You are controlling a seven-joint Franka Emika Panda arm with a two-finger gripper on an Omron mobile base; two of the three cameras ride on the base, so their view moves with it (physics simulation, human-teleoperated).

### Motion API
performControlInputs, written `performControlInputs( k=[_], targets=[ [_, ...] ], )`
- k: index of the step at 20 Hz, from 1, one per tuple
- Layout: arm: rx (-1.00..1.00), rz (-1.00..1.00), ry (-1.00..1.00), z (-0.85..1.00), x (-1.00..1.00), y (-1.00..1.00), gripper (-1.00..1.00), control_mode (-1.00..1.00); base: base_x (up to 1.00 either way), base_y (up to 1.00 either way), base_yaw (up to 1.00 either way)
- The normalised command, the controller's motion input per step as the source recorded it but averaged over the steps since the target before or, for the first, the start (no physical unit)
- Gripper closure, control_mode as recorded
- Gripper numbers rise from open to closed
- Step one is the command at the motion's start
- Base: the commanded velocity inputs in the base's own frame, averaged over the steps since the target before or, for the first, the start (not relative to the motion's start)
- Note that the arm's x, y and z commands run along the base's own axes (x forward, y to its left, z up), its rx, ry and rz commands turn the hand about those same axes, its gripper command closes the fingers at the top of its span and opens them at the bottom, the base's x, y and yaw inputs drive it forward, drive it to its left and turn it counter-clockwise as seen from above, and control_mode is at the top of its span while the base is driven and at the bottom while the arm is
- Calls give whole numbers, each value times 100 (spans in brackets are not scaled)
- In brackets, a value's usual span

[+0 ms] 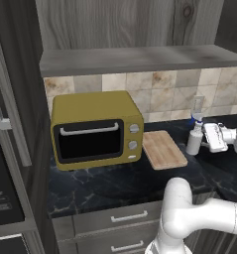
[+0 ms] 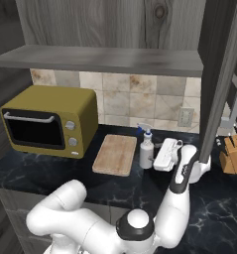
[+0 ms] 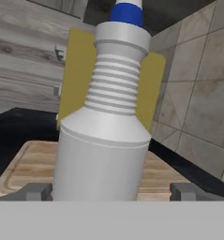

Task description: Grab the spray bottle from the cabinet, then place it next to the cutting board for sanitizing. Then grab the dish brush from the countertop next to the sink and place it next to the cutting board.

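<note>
The spray bottle [image 2: 147,151] stands upright on the black countertop [image 1: 115,186], just beside the right-hand edge of the cutting board [image 2: 115,155] and clear of it. Its blue trigger head is at the top; its long axis is vertical. The first placement therefore appears complete.

The gripper [image 2: 162,159] is level with the bottle body, approaching horizontally from the side away from the board. Its jaws stand wide, one finger tip [image 3: 37,192] on each side of the bottle in the hand view, with visible space only between the right tip and the bottle wall. Nothing is held. The bottle lies directly ahead of the gripper, between the jaws, with the board and the yellow toaster oven [image 1: 96,129] beyond it.

Judgement: the hand is at the release stage. The coming move turns on this one relation: the bottle sits straight in front along the gripper's axis, so a clean retreat should run straight back, away from the board. Any sideways drift risks a finger catching the body and tipping the bottle.

The dish brush is not identified in these views; the second fetch is outstanding.
</note>
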Motion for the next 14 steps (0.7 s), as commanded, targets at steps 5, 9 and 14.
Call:
performControlInputs(
  k=[5,9,14],
  targets=[
    [0,-9,0,4,-10,-7,-100,-100,0,0,0],
    [0,-12,0,0,-16,-7,-100,-100,0,0,0],
    [0,-12,0,12,-49,-1,-100,-100,0,0,0]
  ],
)
